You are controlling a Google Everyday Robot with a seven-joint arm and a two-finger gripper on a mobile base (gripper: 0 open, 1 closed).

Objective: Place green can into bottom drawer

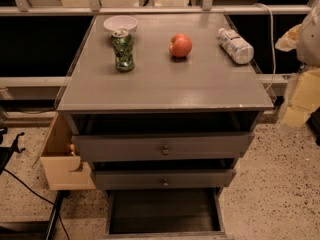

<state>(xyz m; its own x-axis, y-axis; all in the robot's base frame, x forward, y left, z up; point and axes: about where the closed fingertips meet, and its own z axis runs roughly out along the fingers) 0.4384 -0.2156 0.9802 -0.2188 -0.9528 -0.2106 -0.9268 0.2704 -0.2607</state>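
The green can (123, 50) stands upright on the grey cabinet top (165, 84), at its back left, just in front of a white bowl (120, 23). The bottom drawer (164, 211) is pulled out at the foot of the cabinet, its dark inside showing and nothing visible in it. The two knobbed drawers above it, the upper one (163, 146) and the middle one (163, 179), stand slightly out. My gripper (296, 104) shows as a pale shape at the right edge, beside the cabinet's right side, far from the can and holding nothing that I can see.
A red apple (180, 45) sits at the middle back of the top. A white plastic bottle (235, 45) lies at the back right. A pale wooden box (62, 156) stands against the cabinet's left side. A black cable (30, 191) runs over the speckled floor at the left.
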